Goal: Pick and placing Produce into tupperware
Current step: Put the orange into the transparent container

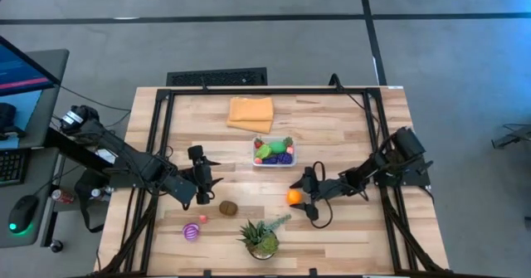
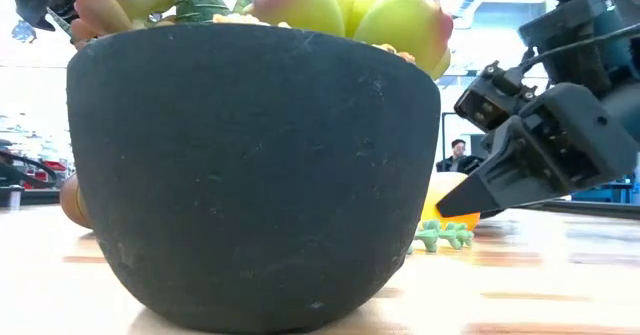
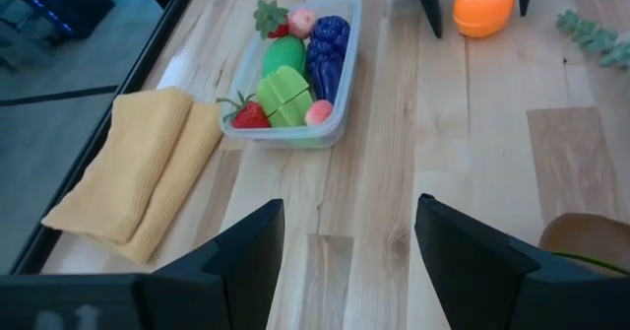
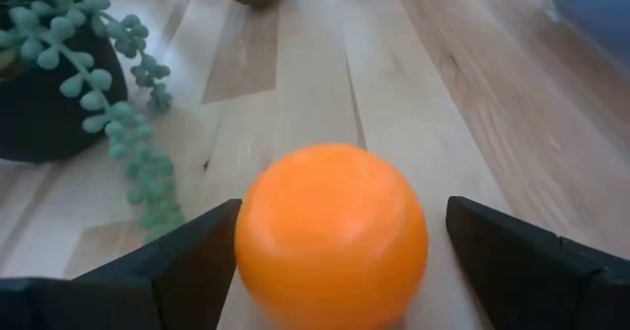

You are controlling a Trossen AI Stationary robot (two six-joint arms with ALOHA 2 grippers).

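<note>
Right hand (image 1: 304,197) low, fingers spread around the orange (image 1: 294,197) — not gripping, left hand (image 1: 202,181) open (empty), hovering.

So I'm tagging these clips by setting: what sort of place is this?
Probably a robotics lab or workshop: a framed wooden table on a bare grey floor, a monitor with keyboard and mouse beside it, and an open room beyond.

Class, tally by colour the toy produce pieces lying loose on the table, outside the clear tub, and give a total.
Orange piece: 1
Brown piece: 1
Striped purple piece: 1
Small pink piece: 1
Total: 4
</note>
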